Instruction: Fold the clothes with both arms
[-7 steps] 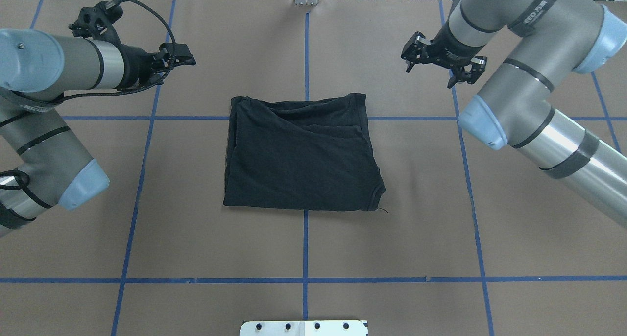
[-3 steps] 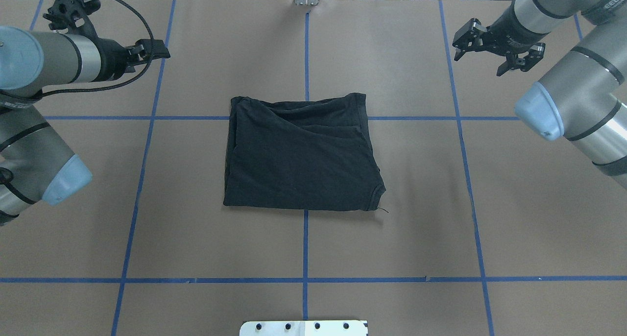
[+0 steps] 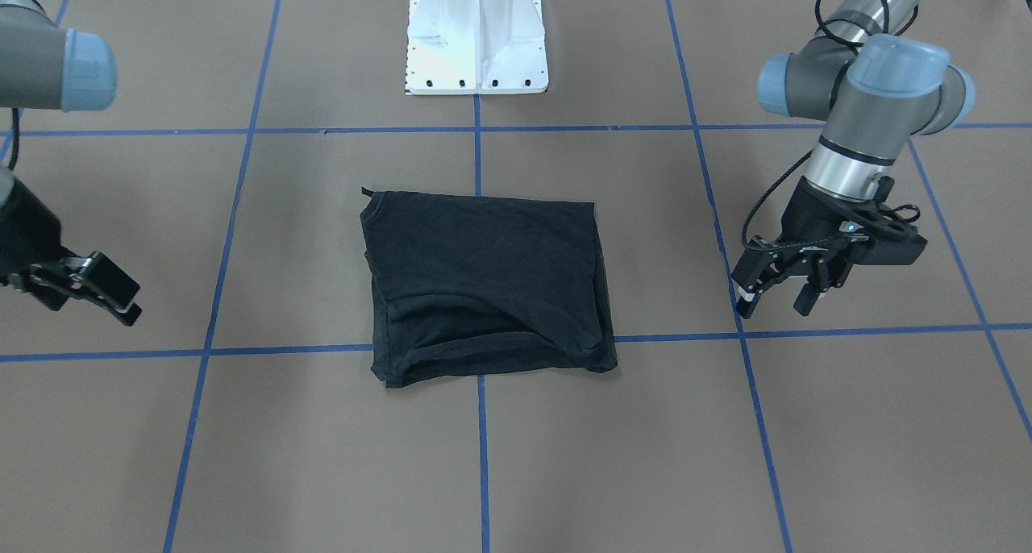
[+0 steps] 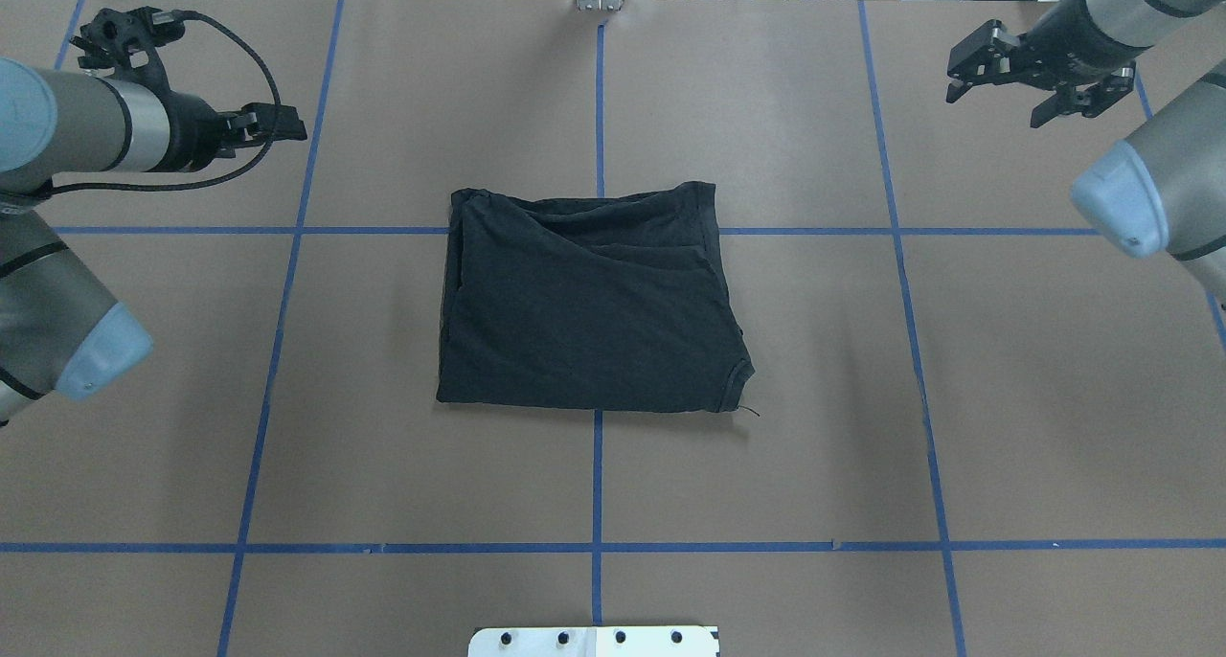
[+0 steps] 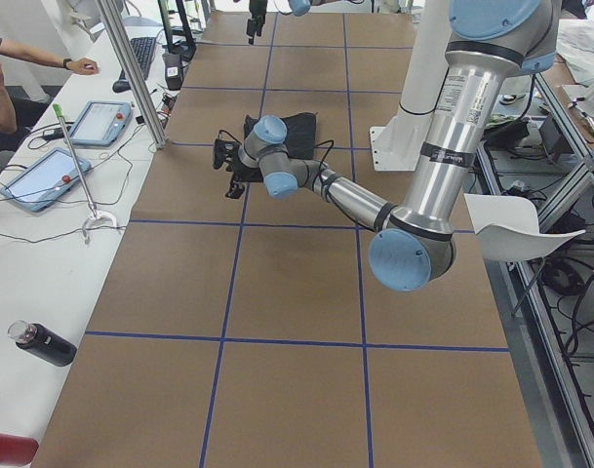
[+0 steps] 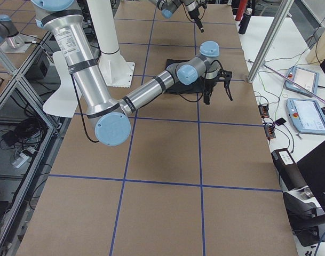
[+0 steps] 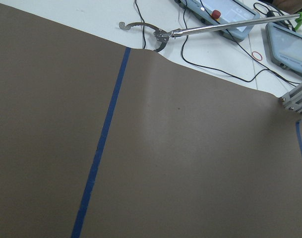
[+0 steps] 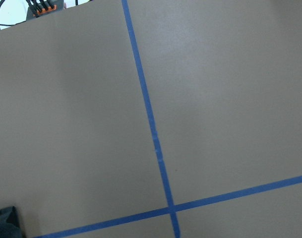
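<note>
The black T-shirt [image 4: 589, 303] lies folded into a rough rectangle at the table's middle, and it also shows in the front view [image 3: 484, 283]. Its logo is hidden. My left gripper [image 4: 292, 125] hangs open and empty above the table, far to the shirt's left; the front view [image 3: 770, 309] shows its fingers apart. My right gripper [image 4: 996, 101] is open and empty, far to the shirt's right near the table's far edge, and shows at the left of the front view [image 3: 127, 309]. Neither gripper touches the shirt. A corner of the shirt [image 8: 2, 220] shows in the right wrist view.
Blue tape lines [image 4: 599, 547] grid the brown table cover. The white pedestal base [image 3: 476, 45] stands at the robot's side. Beyond the far edge are cables, tablets [image 5: 101, 122], a metal post [image 5: 131, 68] and a small stand with curved legs.
Both arms have drawn back outward from the shirt: the left gripper to the left, the right gripper to the right and toward the far edge. The shirt has not moved.
</note>
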You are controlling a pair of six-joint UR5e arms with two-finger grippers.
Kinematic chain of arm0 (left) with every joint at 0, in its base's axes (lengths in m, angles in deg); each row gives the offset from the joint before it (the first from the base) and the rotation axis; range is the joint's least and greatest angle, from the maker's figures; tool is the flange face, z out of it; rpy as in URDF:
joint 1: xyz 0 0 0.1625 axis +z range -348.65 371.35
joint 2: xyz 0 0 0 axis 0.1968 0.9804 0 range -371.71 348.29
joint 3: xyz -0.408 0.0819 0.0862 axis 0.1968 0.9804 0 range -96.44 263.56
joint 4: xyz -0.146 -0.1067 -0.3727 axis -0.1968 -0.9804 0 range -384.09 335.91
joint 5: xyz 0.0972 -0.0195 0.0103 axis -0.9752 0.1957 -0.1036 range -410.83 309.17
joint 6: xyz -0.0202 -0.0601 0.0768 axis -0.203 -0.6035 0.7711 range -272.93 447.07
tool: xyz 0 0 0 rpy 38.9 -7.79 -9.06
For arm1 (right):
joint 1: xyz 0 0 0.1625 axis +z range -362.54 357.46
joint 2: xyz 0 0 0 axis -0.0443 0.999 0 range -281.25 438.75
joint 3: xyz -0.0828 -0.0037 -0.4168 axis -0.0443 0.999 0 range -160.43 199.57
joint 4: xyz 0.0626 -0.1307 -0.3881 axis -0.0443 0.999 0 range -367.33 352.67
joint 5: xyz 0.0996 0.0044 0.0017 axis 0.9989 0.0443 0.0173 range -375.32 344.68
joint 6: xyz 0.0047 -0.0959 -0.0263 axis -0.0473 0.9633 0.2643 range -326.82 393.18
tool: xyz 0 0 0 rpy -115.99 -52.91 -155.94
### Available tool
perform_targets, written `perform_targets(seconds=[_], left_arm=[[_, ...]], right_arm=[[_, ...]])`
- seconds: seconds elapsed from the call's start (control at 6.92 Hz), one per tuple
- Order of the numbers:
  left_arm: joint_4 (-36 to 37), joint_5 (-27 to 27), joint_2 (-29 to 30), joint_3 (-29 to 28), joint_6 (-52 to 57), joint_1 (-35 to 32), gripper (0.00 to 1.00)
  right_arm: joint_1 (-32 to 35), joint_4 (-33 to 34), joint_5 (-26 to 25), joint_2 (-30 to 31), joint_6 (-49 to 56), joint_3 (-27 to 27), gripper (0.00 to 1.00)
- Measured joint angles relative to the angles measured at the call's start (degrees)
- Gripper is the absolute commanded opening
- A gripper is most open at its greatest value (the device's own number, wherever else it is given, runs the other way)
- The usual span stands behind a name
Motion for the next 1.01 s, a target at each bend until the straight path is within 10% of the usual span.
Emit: perform_targets(seconds=[0.43,1.01], left_arm=[[4.2,12.3,-6.9,0.0,24.3,-10.0,0.99],[22.0,15.2,-10.3,-0.1,58.0,-22.7,0.99]], right_arm=[[7.1,0.8,3.7,7.3,20.0,0.0,1.00],[14.4,10.4,3.6,14.1,42.6,0.2,1.00]])
